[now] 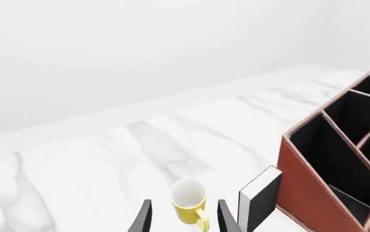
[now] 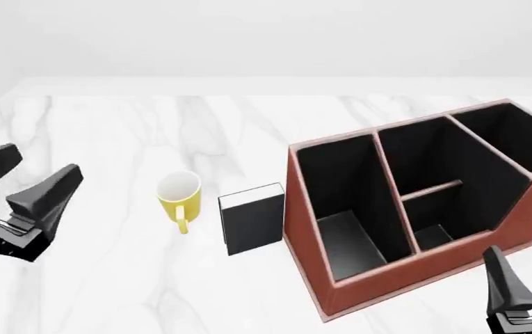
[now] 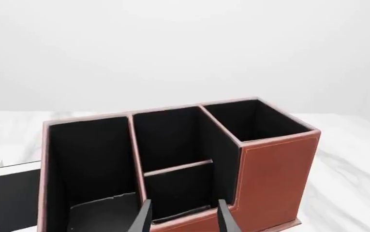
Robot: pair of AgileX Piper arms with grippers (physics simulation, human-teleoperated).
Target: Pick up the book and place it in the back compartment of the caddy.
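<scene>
The book point(image 2: 254, 219) stands upright on the table, black covers with a pale page edge on top, right beside the caddy's point(image 2: 414, 278) left wall. In the left wrist view the book point(image 1: 260, 195) stands between the mug and the caddy point(image 1: 307, 188). The back compartment point(image 2: 437, 233) is the long, tall black cell at the caddy's far right, behind the two small cells, also seen in the right wrist view point(image 3: 178, 193). My left gripper point(image 2: 24, 181) is open and empty, well left of the book. My right gripper point(image 2: 530, 278) is open and empty by the caddy's point(image 3: 275, 174) low wall.
A yellow mug point(image 2: 179, 195) stands just left of the book, its handle towards the camera; in the left wrist view the mug point(image 1: 188, 198) lies ahead between the open fingers. The white marble table point(image 2: 108, 125) stretches back to a plain wall.
</scene>
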